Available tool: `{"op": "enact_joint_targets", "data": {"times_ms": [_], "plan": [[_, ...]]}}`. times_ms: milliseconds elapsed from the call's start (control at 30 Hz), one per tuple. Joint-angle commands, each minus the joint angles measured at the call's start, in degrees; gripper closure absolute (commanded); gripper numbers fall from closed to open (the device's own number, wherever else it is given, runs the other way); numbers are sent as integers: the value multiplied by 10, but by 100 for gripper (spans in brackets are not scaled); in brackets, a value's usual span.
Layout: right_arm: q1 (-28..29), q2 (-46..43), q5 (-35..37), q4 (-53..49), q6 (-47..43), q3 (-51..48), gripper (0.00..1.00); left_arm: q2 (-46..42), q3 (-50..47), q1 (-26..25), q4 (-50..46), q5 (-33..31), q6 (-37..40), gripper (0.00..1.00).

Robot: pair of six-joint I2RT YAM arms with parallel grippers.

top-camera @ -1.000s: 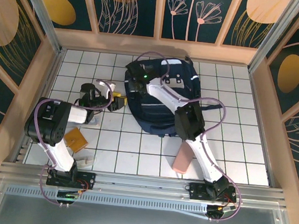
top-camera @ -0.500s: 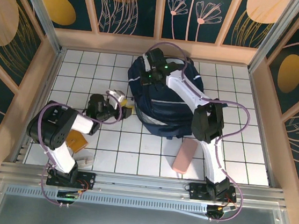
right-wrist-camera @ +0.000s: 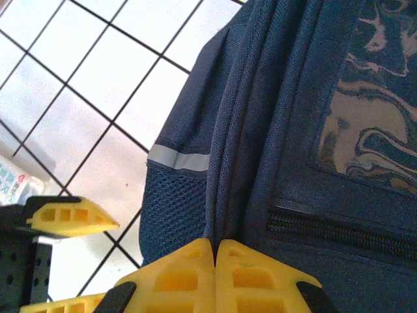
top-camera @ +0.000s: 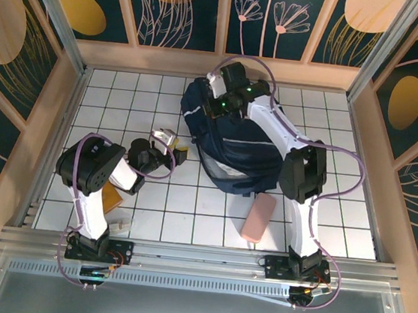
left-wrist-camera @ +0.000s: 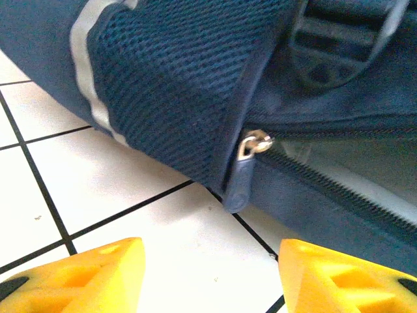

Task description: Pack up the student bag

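The student bag [top-camera: 236, 148] is a big navy backpack lying on the white tiles in the middle of the table. At its far left top my right gripper [top-camera: 212, 115] is shut, pinching a raised seam of the bag [right-wrist-camera: 260, 130] between yellow fingertips [right-wrist-camera: 189, 277]. My left gripper [top-camera: 180, 153] stands open on the tiles just left of the bag. In its wrist view, the left gripper [left-wrist-camera: 212, 280] faces a metal zip pull [left-wrist-camera: 253, 145] beside the mesh side pocket [left-wrist-camera: 169, 85], about a finger's length away. Nothing lies between its fingers [left-wrist-camera: 85, 277].
A pink case [top-camera: 259, 216] lies on the tiles at the bag's near edge, beside the right arm. A flat orange item [top-camera: 111, 197] sits partly under the left arm, and a small white item [top-camera: 119, 226] lies near the left base. Wooden walls [top-camera: 61, 132] enclose the table.
The right gripper has pulled the bag's top away and to the right, and the bag has shifted with it. The left gripper has moved right, closer to the bag's side.
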Motion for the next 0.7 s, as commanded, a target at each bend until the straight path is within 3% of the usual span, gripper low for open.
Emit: {"op": "enact_joint_targets", "data": {"times_ms": [0, 300, 400, 433, 667], "plan": [[-1, -50, -55, 13, -65, -12, 100, 16, 22, 2, 7, 17, 27, 45], [27, -41, -59, 16, -59, -10, 100, 21, 24, -1, 33, 101, 38, 51], [35, -37, -55, 16, -62, -10, 100, 26, 24, -3, 44, 183, 74, 71], [36, -35, -53, 15, -61, -10, 100, 28, 21, -4, 51, 192, 85, 71], [43, -47, -50, 15, -63, -15, 100, 34, 48, -6, -2, 154, 94, 68]]}}
